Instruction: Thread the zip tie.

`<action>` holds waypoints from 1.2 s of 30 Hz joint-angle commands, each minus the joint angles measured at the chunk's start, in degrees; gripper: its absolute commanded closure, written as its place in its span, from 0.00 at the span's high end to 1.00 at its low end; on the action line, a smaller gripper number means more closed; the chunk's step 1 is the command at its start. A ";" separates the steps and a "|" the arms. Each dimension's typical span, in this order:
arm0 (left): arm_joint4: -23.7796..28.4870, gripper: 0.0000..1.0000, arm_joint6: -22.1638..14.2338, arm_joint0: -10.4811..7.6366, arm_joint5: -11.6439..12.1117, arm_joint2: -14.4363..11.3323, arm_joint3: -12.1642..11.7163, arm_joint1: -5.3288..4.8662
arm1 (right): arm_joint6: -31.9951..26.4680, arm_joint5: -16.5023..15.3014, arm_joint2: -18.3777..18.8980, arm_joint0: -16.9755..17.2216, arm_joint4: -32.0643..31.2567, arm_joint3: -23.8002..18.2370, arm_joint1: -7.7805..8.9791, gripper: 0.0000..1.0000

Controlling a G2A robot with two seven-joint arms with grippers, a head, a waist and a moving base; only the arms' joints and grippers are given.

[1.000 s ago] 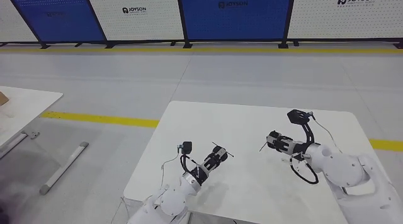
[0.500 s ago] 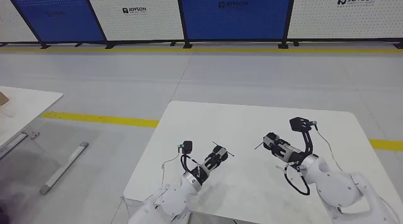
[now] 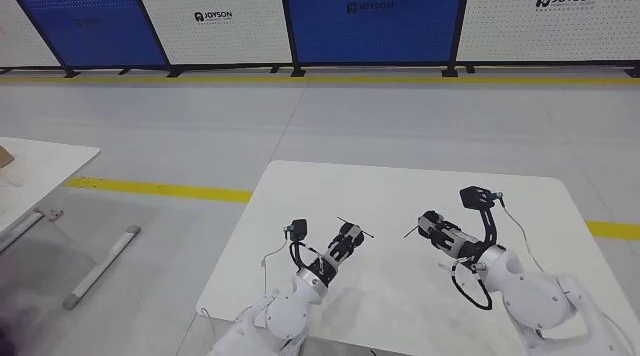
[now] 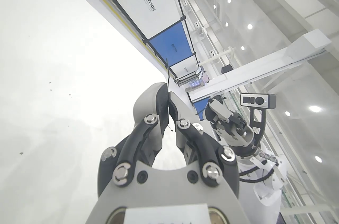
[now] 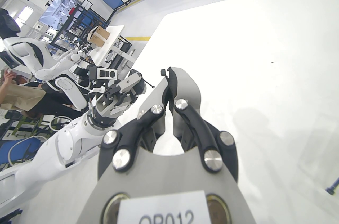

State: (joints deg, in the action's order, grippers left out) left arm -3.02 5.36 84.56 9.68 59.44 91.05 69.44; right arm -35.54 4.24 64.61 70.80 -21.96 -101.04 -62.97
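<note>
**Operator:** Report what has moved since the earlier frame.

**Robot:** My left gripper (image 3: 348, 241) has shifted slightly forward, toward my right gripper (image 3: 430, 224). The right gripper shifted slightly a second ago and has held its place since. The gap between the two tips is narrower, but they remain apart. I judge this to be alignment before threading; nothing is inserted yet.

**Operator:** State the jaws and the location of the work.

**Robot:** The left jaws are clamped on the zip tie (image 4: 168, 76), whose thin strip stands out past my fingertips. The right jaws are pressed together on a black piece (image 5: 163, 72) that pokes out beside the tip. I cannot tell whether it is the tie's head.

**Operator:** Pose?

**Robot:** Both arms are raised above the table (image 3: 400, 181), with the grippers pointing at each other across the gap.
</note>
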 commanded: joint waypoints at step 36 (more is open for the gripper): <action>-5.53 0.00 6.23 -0.67 0.17 -0.62 -1.88 0.50 | 0.00 0.00 0.00 0.00 0.00 0.00 0.00 0.00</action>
State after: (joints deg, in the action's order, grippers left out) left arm -8.55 11.59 83.89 9.85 58.83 89.17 69.94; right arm -35.54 4.24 64.61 70.80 -21.96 -101.04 -62.97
